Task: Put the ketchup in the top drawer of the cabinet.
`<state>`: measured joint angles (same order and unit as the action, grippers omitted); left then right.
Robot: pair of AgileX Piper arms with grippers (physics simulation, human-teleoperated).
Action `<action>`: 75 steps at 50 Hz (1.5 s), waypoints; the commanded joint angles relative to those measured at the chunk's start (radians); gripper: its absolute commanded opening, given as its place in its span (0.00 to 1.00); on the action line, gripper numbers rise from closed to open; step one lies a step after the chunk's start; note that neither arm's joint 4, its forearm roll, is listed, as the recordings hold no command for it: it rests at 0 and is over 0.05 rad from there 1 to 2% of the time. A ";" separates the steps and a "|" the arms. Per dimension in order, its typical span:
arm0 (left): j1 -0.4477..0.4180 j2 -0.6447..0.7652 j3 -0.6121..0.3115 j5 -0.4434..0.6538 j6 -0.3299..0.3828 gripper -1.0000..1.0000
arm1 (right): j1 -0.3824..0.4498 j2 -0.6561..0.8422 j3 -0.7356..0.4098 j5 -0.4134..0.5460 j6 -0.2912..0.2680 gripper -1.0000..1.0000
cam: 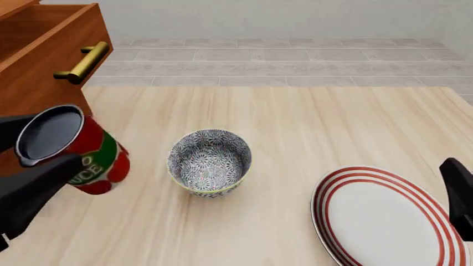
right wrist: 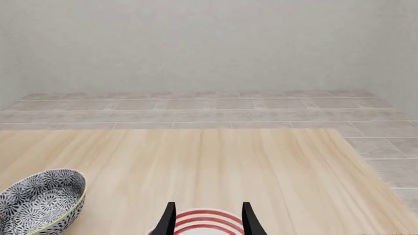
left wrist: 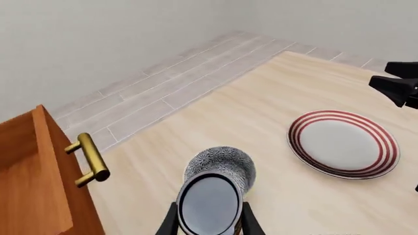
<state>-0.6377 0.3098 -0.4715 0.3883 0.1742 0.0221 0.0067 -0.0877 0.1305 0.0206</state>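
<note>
The ketchup (cam: 96, 160), a red can with a green band and dark silver-rimmed top, hangs tilted above the table at the left, with my left gripper (cam: 41, 154) shut on it. In the left wrist view the ketchup's top (left wrist: 210, 203) fills the gap between the black fingers (left wrist: 171, 223). The cabinet's top drawer (cam: 52, 50) stands pulled out just above and behind the can, its brass handle (cam: 83, 62) facing the table. The same drawer (left wrist: 33, 181) and handle (left wrist: 90, 160) show beside the can. My right gripper (right wrist: 207, 218) is open and holds nothing.
A patterned grey-white bowl (cam: 209, 162) sits mid-table, right of the can. A white plate with red rings (cam: 388, 219) lies at the front right, under the right gripper (cam: 458, 191). The table ends at a tiled floor (cam: 296, 61) beyond.
</note>
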 commanded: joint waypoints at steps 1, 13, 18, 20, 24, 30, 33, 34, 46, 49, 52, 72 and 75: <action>0.091 -0.137 -0.083 0.211 0.032 0.00 | -0.001 0.000 0.010 -0.009 0.002 1.00; 0.151 -0.170 -0.203 0.353 0.065 0.00 | -0.001 0.001 0.013 -0.012 0.000 1.00; 0.157 -0.142 -0.251 0.418 0.036 0.00 | -0.001 0.000 0.013 -0.012 0.002 1.00; 0.163 -0.151 -0.276 0.442 0.048 0.00 | -0.001 -0.001 0.014 -0.012 0.002 1.00; 0.167 -0.150 -0.317 0.480 0.060 0.00 | -0.001 -0.002 0.012 -0.010 0.003 1.00; 0.174 -0.132 -0.387 0.535 0.082 0.00 | -0.001 -0.003 0.012 -0.010 0.005 1.00; 0.175 -0.122 -0.408 0.548 0.075 0.00 | -0.002 -0.003 0.013 -0.011 0.006 1.00; 0.178 -0.115 -0.422 0.555 0.076 0.00 | -0.003 -0.003 0.016 -0.014 0.007 1.00; 0.227 -0.047 -0.520 0.598 0.040 0.00 | -0.003 -0.004 0.010 -0.009 0.011 1.00; 0.246 -0.039 -0.543 0.613 0.058 0.00 | -0.004 -0.004 0.013 -0.013 0.011 1.00; 0.269 -0.034 -0.575 0.626 0.088 0.00 | -0.004 0.001 0.012 -0.017 0.012 1.00; 0.378 0.145 -0.821 0.708 0.146 0.00 | -0.011 -0.001 0.018 -0.025 0.028 1.00; 0.401 0.164 -0.827 0.711 0.177 0.00 | -0.011 0.000 0.015 -0.023 0.026 1.00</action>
<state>-0.3003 0.3907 -1.1902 1.0702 0.2741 0.0134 0.0060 -0.0713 0.1077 0.0426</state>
